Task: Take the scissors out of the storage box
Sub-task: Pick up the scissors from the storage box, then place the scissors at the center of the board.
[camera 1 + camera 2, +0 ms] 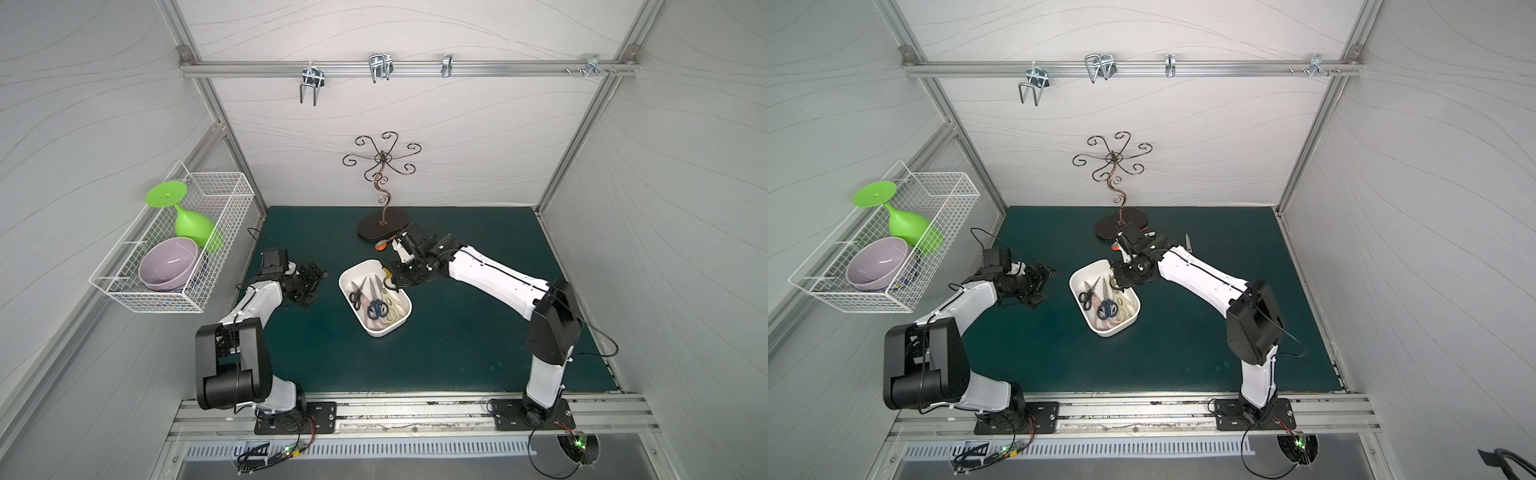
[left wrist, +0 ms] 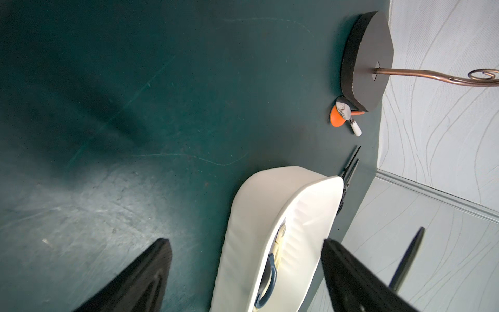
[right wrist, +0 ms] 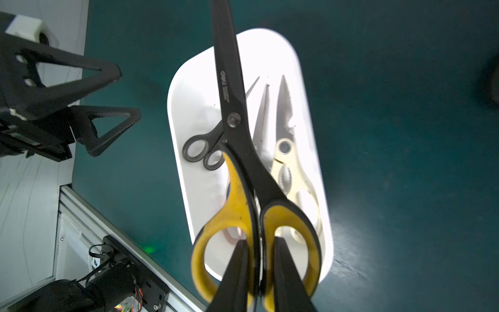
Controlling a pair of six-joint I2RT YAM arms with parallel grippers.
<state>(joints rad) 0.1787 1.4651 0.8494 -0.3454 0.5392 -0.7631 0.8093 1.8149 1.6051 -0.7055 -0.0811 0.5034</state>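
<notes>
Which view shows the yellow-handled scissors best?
The right wrist view: the scissors fill it, blade to handle loops, the right claw shut on the handles, above the box. Both top views show only a yellow sliver at that claw. The left wrist view shows at most a dark blade.

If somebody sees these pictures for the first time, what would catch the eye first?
Most striking are the yellow-handled scissors, clamped by their handles in the right hand above the white storage box at the centre, where other pairs lie. Next come the bright green goblet, tipped in the wire basket on the left wall, and the copper scroll stand at the rear.
</notes>
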